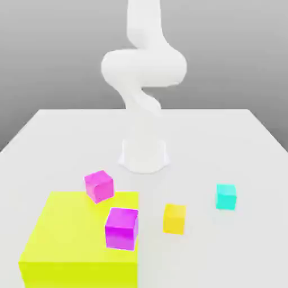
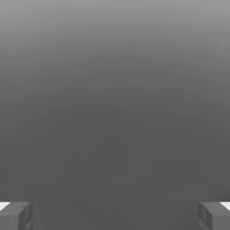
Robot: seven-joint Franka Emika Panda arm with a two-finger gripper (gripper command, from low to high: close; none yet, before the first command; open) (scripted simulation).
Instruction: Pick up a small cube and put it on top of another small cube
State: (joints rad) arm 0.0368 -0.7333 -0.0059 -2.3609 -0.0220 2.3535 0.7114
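Open table [image 1: 67,140] was left at the exterior view's far side. The near side was crowded by a large yellow block [image 1: 73,236], two magenta cubes [image 1: 99,185] [image 1: 121,228], a small yellow cube [image 1: 174,218] and a cyan cube [image 1: 226,197].

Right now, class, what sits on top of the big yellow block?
A purple cube sits on the big yellow block near its front corner. A pink cube overlaps the back edge; its underside is hidden.

White tabletop [image 1: 50,140], carrying the arm's white base [image 1: 144,154] near the middle. Toward the near edge: large yellow block [image 1: 67,242] at the exterior view's left; small yellow cube [image 1: 174,218] just beside it; cyan cube [image 1: 226,196] farther toward the exterior view's right, apart. Pink cube [image 1: 99,186] at the block's far edge, support unclear.
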